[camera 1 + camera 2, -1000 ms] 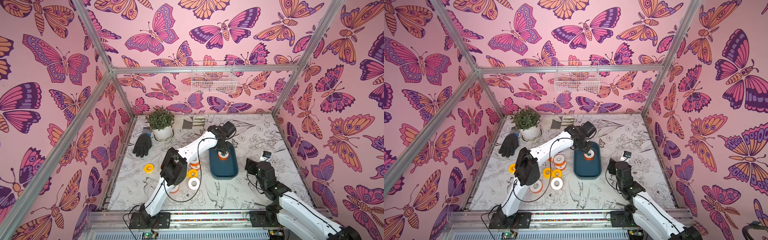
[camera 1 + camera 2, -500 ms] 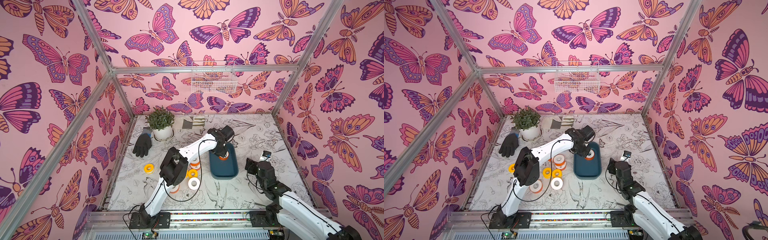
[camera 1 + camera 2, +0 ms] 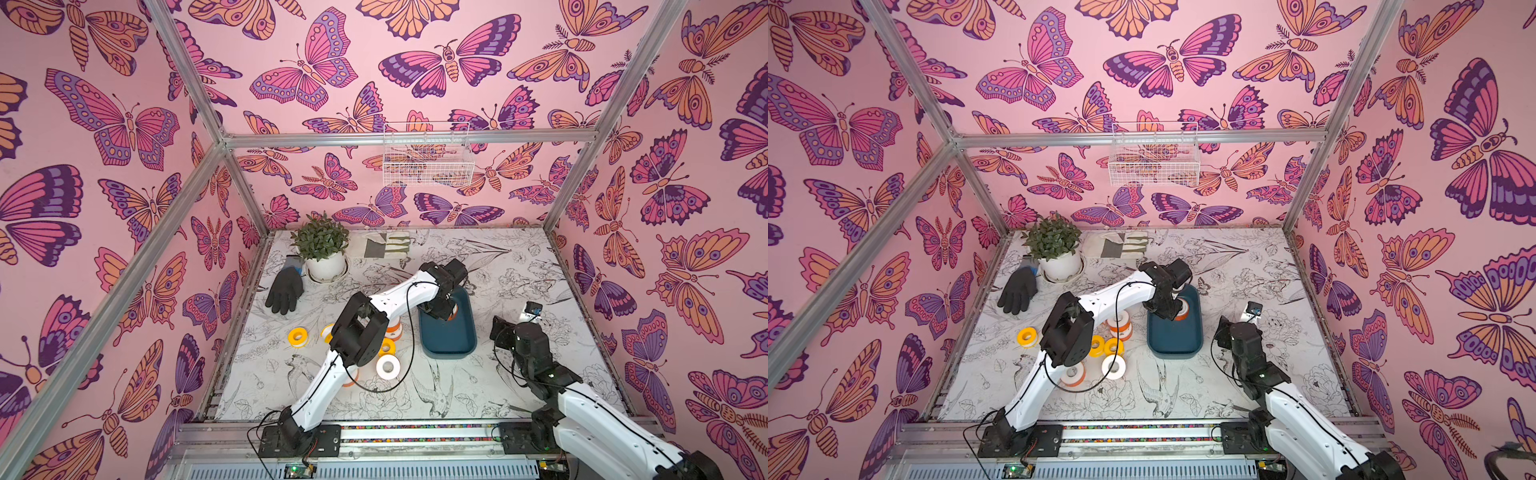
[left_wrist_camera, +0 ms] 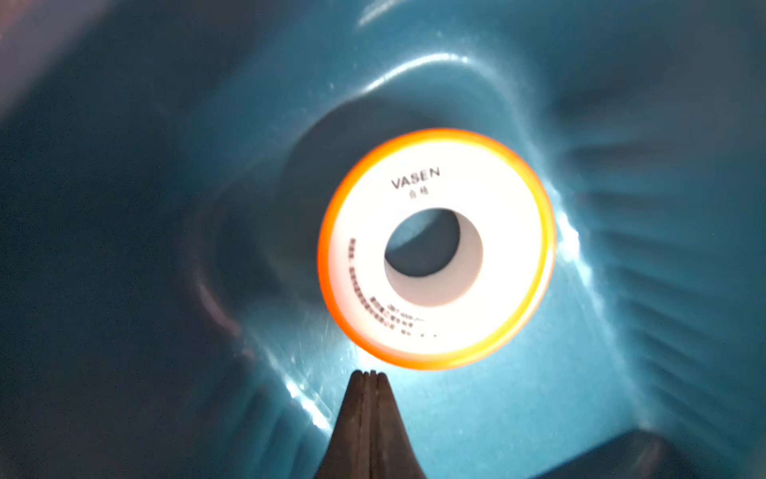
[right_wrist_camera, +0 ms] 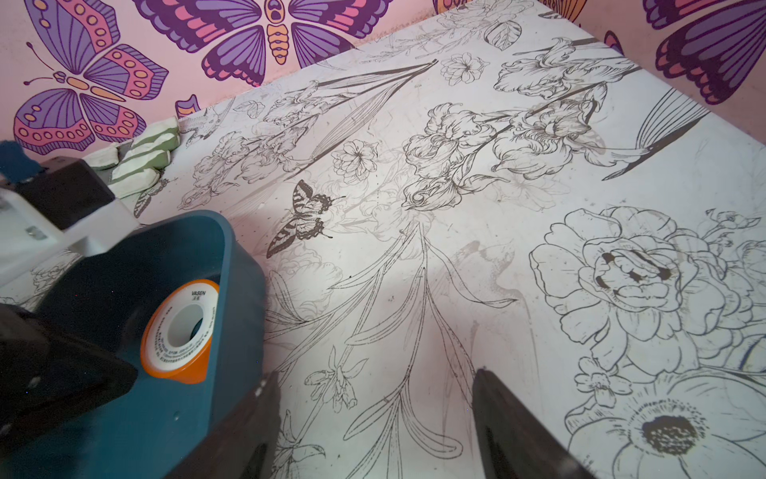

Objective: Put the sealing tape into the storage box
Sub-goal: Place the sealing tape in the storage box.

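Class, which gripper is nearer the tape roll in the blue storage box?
Left. The left gripper, shut, is inside the storage box beside the tape roll; the right gripper is open outside it.

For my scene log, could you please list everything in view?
storage box: one, dark teal, centre of the table
boxed sealing tape: one, white on orange, box's far end
loose sealing tape: at least six, white on orange or yellow, left of the box, some behind the left arm
potted plant: one, green in white pot, far left
black glove: one, black, beside the pot
pale glove: one, white-green-grey, far edge
wire basket: one, white, back wall
left hand: one, dark, shut, empty, over the box
right hand: one, dark, open, empty, right of the box
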